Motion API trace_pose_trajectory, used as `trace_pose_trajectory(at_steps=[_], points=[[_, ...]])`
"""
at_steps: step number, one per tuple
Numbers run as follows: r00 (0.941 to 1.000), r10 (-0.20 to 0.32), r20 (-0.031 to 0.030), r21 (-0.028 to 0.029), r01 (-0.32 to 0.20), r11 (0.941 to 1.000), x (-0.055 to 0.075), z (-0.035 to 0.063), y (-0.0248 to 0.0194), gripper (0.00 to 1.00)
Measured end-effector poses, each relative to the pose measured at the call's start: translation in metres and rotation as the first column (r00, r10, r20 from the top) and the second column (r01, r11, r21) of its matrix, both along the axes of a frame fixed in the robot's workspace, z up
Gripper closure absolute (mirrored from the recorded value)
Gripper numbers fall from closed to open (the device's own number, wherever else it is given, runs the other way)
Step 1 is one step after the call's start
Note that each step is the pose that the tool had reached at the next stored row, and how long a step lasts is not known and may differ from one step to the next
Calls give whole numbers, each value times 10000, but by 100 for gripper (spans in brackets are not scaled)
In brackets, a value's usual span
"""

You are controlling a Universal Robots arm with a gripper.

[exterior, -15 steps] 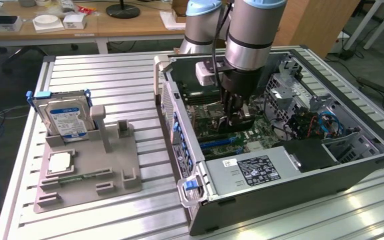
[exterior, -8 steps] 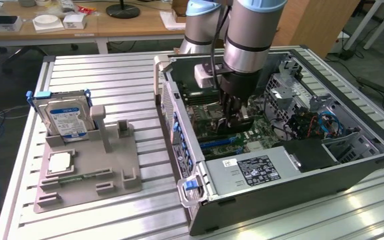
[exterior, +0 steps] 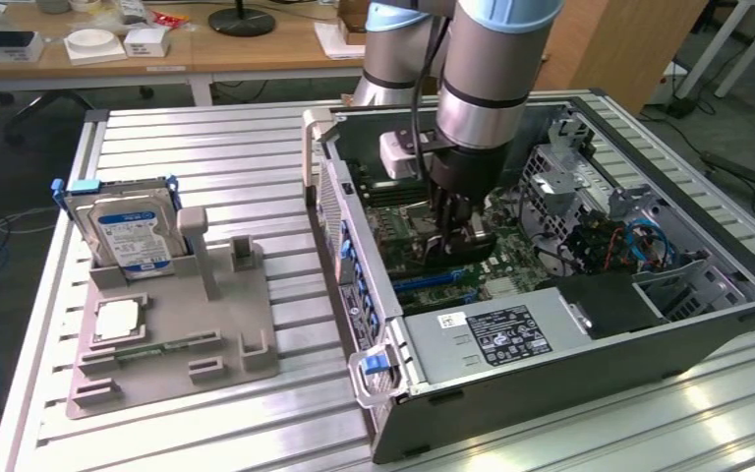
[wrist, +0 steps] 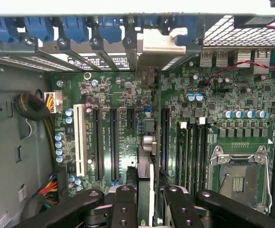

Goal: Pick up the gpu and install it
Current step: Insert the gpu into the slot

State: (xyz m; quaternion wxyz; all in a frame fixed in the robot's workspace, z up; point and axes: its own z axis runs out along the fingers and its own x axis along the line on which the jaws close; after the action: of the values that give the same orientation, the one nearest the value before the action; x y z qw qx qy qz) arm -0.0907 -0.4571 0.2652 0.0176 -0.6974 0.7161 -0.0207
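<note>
Your tool (wrist: 146,202) pinches the gpu (wrist: 146,137) edge-on, low over the motherboard (wrist: 208,137) slots; pickup done; seating unconfirmed.

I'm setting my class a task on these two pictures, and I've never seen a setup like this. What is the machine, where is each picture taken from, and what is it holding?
A robot arm reaches into an open computer case lying on a slatted metal table. One picture looks on from outside; the other comes from a camera on the arm's wrist, looking down at the green motherboard. The claw grips the gpu, a thin card seen edge-on, standing upright in a motherboard slot. Beside the case, a grey parts holder carries a hard drive.
</note>
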Motion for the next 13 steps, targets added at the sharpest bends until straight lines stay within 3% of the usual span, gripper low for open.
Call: trace_pose_trajectory(at_steps=[10,13], points=[[10000,0,1,0,0,10000,-30,-68,0,74],[10000,0,28,-1,0,10000,-50,-81,-1,74]])
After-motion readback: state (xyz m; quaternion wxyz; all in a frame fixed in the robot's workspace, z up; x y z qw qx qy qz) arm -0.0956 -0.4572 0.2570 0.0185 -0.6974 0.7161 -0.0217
